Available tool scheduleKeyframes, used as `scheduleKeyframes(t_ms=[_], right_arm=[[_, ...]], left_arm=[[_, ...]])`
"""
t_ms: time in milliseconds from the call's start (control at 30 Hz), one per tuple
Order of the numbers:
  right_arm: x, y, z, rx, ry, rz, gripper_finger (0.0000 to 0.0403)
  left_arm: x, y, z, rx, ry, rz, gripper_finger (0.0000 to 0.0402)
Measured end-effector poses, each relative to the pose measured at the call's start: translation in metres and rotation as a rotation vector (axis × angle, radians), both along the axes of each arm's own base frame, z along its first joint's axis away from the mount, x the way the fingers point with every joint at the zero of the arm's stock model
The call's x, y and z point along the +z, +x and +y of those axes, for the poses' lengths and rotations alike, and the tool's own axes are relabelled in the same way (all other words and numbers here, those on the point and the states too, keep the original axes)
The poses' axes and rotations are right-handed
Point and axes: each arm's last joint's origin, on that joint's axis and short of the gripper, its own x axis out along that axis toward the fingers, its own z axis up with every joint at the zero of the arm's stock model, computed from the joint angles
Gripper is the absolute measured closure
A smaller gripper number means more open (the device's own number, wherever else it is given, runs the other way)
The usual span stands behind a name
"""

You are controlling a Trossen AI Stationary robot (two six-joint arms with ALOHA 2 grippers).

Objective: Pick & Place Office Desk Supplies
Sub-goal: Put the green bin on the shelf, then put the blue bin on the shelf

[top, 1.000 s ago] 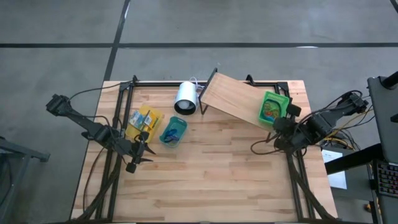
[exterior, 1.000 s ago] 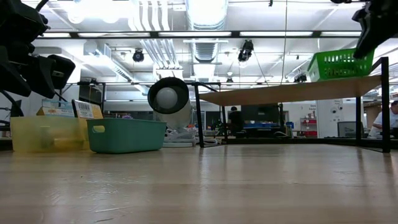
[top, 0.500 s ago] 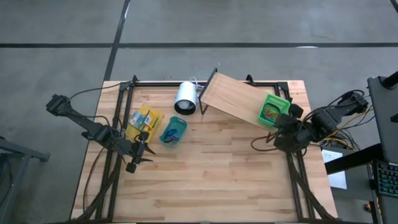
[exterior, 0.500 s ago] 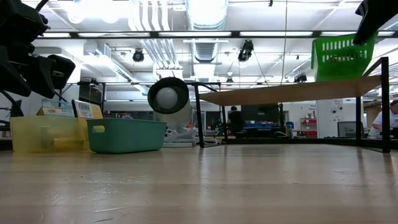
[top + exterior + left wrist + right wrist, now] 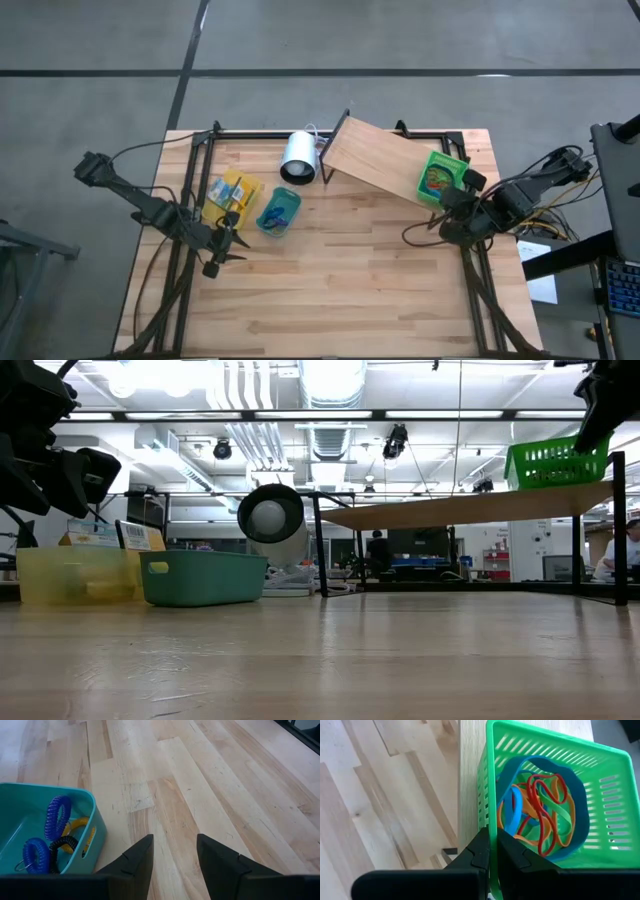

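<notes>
On the plank table (image 5: 340, 270), right end effector (image 5: 490, 851) pinches the green basket (image 5: 590, 795) wall; left end effector (image 5: 172, 851) gapes.

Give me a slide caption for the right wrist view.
Right gripper pinching the green basket's wall, rubber bands inside.

Grey concrete floor (image 5: 420, 35) — bright ceiling strip lights (image 5: 330, 414).

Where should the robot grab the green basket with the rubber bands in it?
By its thin rim wall, one finger inside and one outside, coming in from the open table side. The right gripper is already pinched on the near wall of the green basket this way. The basket sits at the right end of the raised wooden board, and the rubber bands fill its middle, so the rim is probably the best hold.
</notes>
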Motion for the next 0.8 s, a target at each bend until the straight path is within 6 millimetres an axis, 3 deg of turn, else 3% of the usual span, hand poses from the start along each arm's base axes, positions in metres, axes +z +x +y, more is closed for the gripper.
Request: scheduleKeyframes(t_ms=[200,567,800], right_arm=[[0.0028,-0.0012,-0.001,-0.013,0.011,-0.023,0.0376],[0.0034,-0.0032,-0.0016,-0.041,0.049,-0.035,0.0266],[0.0086,-0.0026,-0.0026,-0.039,0.012,-0.075,0.0248]], left_arm=[[0.0,0.0001,0.0,0.0,0.0,0.0,0.0249],[0.0,0.0,0.0,0.0,0.0,0.0,0.0249],[0.0,0.0,0.0,0.0,0.0,0.0,0.0249]])
